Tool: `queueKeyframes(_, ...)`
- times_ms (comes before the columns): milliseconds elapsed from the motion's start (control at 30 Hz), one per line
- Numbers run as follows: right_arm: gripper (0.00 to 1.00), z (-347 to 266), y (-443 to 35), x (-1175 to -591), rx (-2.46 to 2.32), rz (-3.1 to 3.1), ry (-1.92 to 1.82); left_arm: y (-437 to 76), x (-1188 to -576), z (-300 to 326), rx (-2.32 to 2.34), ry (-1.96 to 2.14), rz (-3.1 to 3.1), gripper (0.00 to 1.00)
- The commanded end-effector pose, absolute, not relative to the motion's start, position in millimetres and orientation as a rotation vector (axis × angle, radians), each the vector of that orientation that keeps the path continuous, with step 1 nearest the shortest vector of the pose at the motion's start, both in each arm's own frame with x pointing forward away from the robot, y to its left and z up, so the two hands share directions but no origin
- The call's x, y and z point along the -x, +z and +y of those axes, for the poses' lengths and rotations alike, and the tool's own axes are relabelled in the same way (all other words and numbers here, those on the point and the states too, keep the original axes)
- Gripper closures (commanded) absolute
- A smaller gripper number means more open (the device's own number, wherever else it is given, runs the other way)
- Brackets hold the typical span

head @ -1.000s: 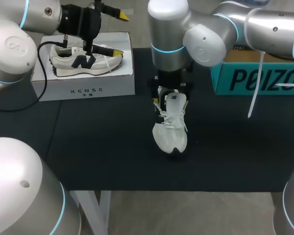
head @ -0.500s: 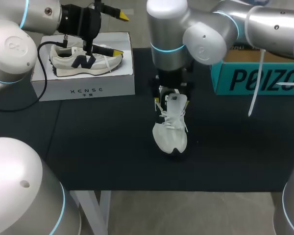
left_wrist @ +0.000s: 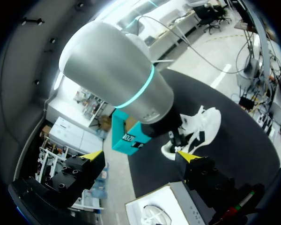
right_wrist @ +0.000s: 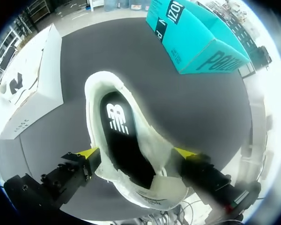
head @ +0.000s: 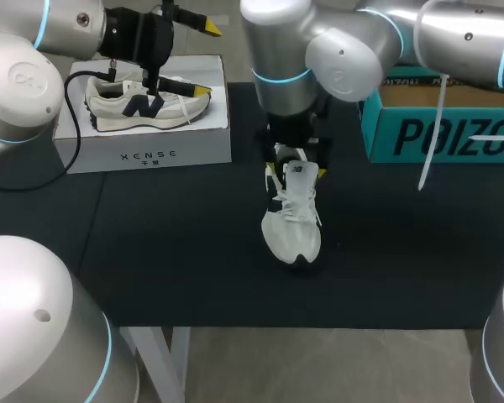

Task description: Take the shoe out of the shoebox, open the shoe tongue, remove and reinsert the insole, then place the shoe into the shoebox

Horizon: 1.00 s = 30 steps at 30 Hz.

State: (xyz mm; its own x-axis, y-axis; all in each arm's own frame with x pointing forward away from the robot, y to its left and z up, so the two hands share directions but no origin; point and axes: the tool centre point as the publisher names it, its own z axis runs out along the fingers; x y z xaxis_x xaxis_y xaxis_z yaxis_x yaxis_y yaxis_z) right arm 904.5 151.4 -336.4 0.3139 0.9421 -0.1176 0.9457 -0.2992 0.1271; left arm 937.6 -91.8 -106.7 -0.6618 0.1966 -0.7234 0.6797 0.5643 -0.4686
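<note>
Shoe (head: 291, 228) on mat (head: 168, 243), right hand (right_wrist: 136, 152) spread wide astride it (left hand (left_wrist: 139, 156) likewise spread, empty).

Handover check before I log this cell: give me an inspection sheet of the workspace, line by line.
Surface: black mat covers the table and lies flat.
Job's things: white shoe stands mid-mat, toe toward the front edge, with the black insole inside; teal shoebox at the back right.
Clutter: white box at the back left.
Grippers: left gripper above the white box, fingers open, holding nothing; right gripper down over the shoe's opening, fingers open, not gripping it.
Cables: black cable hangs from the left arm past the white box's left end; white cable hangs from the right arm in front of the shoebox.
Surroundings: room with chairs, desks and shelves.
</note>
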Motion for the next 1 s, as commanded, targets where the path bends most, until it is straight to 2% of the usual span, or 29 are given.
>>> queueKeyframes(33, 0.00, 150, -333, -906, -2.392, 1.734, -0.034, -107, -938, -92, -0.700, -1.009, 2.181, 0.00)
queueKeyframes(267, 0.00, 143, -313, -894, -2.427, 1.655, -0.050, -107, -938, -92, -0.700, -1.009, 2.181, 0.00)
queueKeyframes(300, 0.08, 144, -309, -891, -2.425, 1.654, -0.050, -107, -938, -92, -0.700, -1.009, 2.181, 0.00)
queueKeyframes(333, 0.22, 144, -304, -887, -2.430, 1.654, -0.033, -107, -938, -92, -0.700, -1.009, 2.181, 0.00)
queueKeyframes(400, 0.16, 147, -299, -880, -2.434, 1.681, 0.000, -107, -938, -92, -0.700, -1.009, 2.181, 0.00)
queueKeyframes(567, 0.12, 153, -299, -869, -2.441, 1.770, 0.054, -107, -938, -92, -0.700, -1.009, 2.181, 0.00)
queueKeyframes(600, 0.15, 153, -299, -867, -2.442, 1.773, 0.052, -107, -938, -92, -0.700, -1.009, 2.181, 0.00)
queueKeyframes(633, 0.19, 153, -300, -864, -2.444, 1.774, 0.044, -107, -938, -92, -0.700, -1.009, 2.181, 0.00)
queueKeyframes(667, 0.28, 152, -301, -860, -2.446, 1.777, 0.040, -107, -938, -92, -0.700, -1.009, 2.181, 0.00)
queueKeyframes(700, 0.50, 150, -301, -857, -2.452, 1.775, 0.033, -107, -938, -92, -0.700, -1.009, 2.181, 0.00)
queueKeyframes(733, 0.58, 148, -301, -854, -2.454, 1.775, 0.031, -107, -938, -92, -0.700, -1.009, 2.181, 0.00)
queueKeyframes(767, 0.72, 147, -302, -851, -2.455, 1.773, 0.026, -107, -938, -92, -0.700, -1.009, 2.181, 0.00)
queueKeyframes(800, 0.92, 144, -304, -849, -2.456, 1.773, 0.022, -107, -938, -92, -0.700, -1.009, 2.181, 0.00)
queueKeyframes(833, 1.00, 143, -306, -848, -2.453, 1.794, 0.024, -107, -938, -92, -0.700, -1.009, 2.181, 0.00)
queueKeyframes(1000, 1.00, 143, -312, -848, -2.410, 1.906, 0.079, -107, -938, -92, -0.700, -1.009, 2.181, 0.00)
